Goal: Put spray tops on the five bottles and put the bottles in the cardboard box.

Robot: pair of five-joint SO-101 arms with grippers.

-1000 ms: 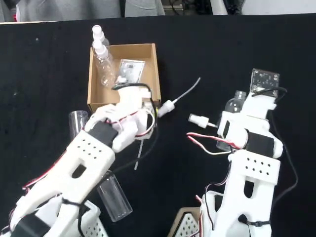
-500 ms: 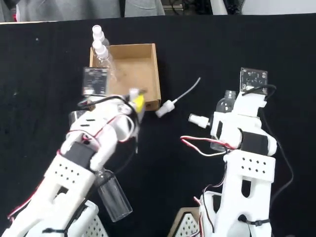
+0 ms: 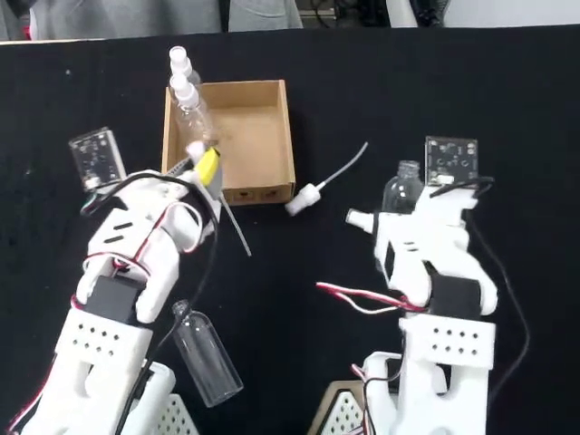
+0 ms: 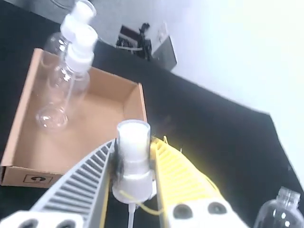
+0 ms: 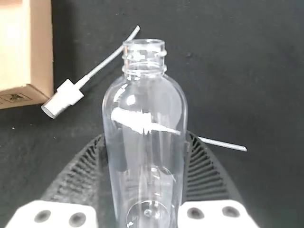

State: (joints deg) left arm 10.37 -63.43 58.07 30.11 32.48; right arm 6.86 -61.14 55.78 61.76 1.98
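Between the tips of the left gripper point(image 4: 133, 148), a white plastic spray top point(image 4: 133, 130) is sitting clamped by the brown cardboard box point(image 4: 135, 101) holding two capped clear bottles point(image 4: 64, 83), while the right gripper point(image 5: 146, 142) is squeezing an uncapped clear plastic bottle point(image 5: 145, 95) near a loose white spray top point(image 5: 61, 99).

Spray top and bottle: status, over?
Left gripper shut on white spray top. Right gripper shut on clear uncapped plastic bottle. Two capped bottles in brown cardboard box.

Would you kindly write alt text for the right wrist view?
The right gripper clamps a clear plastic bottle, its neck uncapped. Beyond, a white spray top with a long tube lies on the black table beside the brown cardboard box.
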